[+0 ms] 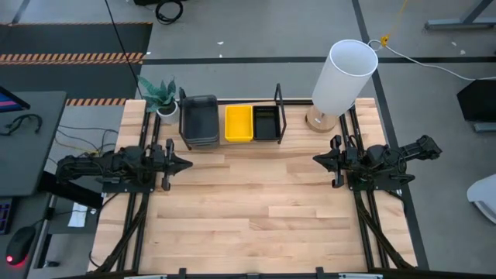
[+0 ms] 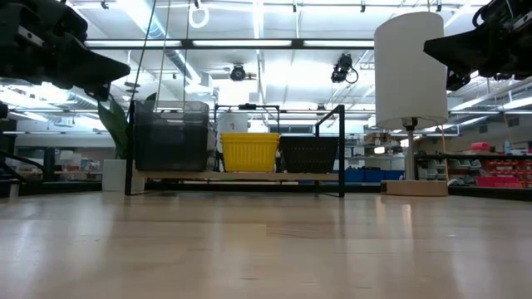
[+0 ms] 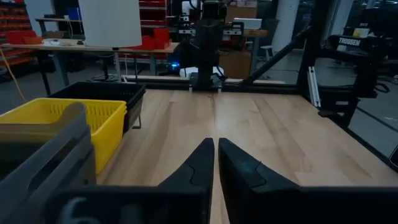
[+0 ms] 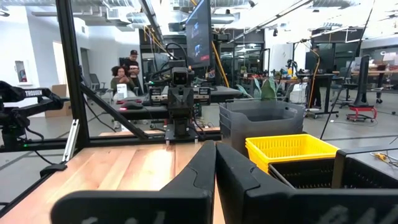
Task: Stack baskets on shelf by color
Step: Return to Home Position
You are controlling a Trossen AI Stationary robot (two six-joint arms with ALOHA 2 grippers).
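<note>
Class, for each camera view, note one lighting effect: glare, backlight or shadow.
Low view: ceiling lights glare behind the shelf, leaving the left arm and right arm as silhouettes. High view: even light, no harsh shadows on the table. Left wrist view: left gripper dark against lit wood. Right wrist view: ceiling glare beyond the yellow basket.

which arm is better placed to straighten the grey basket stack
Left, probably: the grey stack sits at the shelf's left end, nearest the left tool; the right tool is nearer the black baskets.

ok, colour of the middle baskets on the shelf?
Middle baskets: bright yellow, clearest in the high view.
</note>
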